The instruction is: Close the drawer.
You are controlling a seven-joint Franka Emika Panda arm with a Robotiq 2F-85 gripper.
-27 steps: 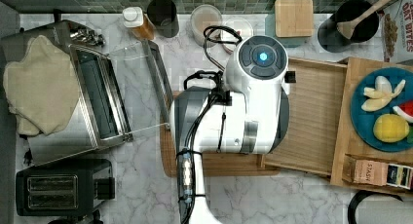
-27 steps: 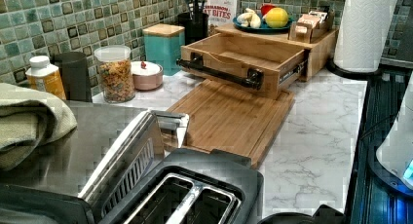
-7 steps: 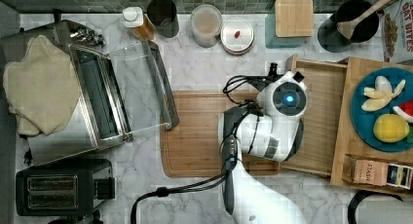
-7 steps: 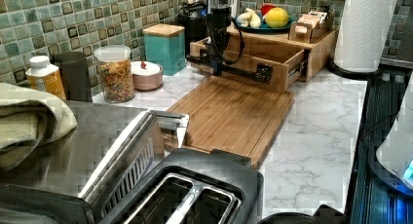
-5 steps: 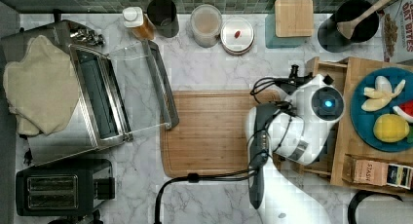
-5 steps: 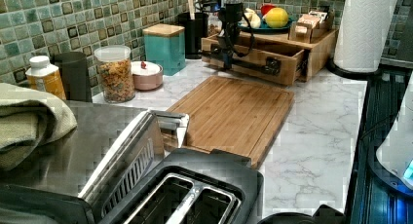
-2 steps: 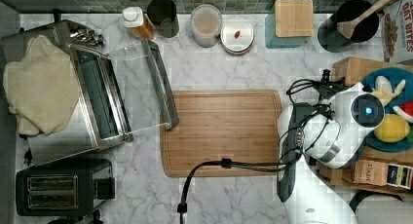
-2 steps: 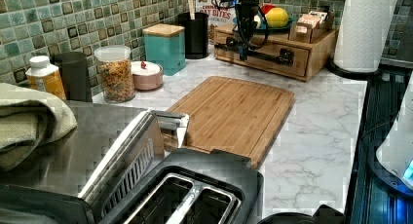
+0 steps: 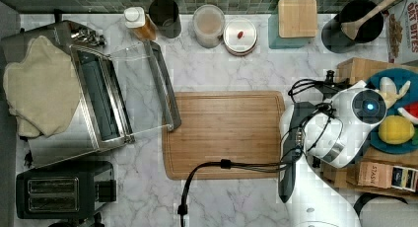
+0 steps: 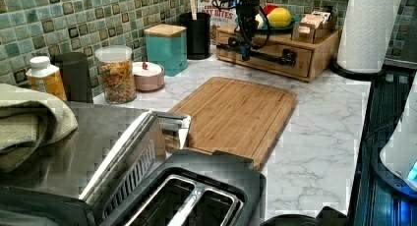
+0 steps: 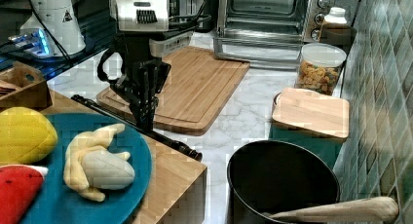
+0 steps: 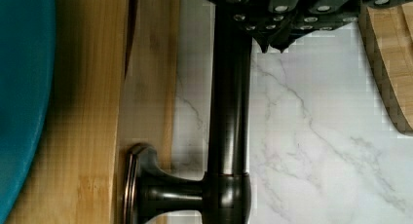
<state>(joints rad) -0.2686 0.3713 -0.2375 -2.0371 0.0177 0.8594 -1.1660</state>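
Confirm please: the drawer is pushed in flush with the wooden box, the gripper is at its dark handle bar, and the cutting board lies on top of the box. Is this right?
Not quite. The cutting board lies flat on the marble counter in front of the wooden box, as the left view shows. The rest holds: the drawer sits flush in the box, and the gripper is at its dark handle bar.

Even, bright indoor light throughout; soft shadows, coarse blocky compression, mild blur.

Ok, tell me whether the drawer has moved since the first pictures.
Yes. The drawer slid into its box, away from the cutting board; its front now sits flush in the left view.
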